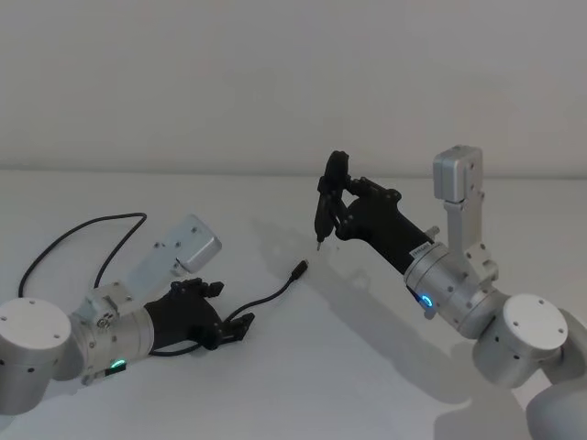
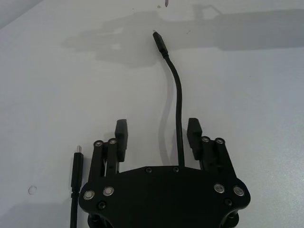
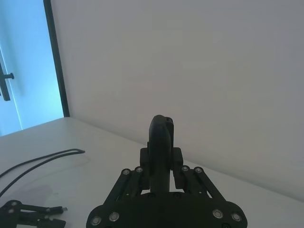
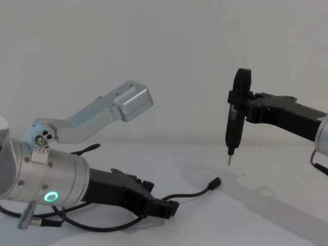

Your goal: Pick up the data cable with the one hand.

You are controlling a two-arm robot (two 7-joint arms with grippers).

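Near the left, the left gripper [image 1: 240, 325] lies low on the white surface [image 1: 367, 367] with its fingers [image 2: 122, 130] spread open. The data cable [image 2: 178, 95] runs straight out between them, closer to one finger than the other and pinched by neither, and its plug rests on the surface farther off toward the right. Beyond that, on the right, the right gripper [image 1: 344, 195] is raised, its fingers closed on a pen-shaped tool [image 1: 323, 215] whose tip points down.

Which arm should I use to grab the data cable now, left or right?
Left. The left gripper is low at the table with its fingers open and the data cable running between them. The right gripper is raised above the table, shut on a pen-shaped tool.
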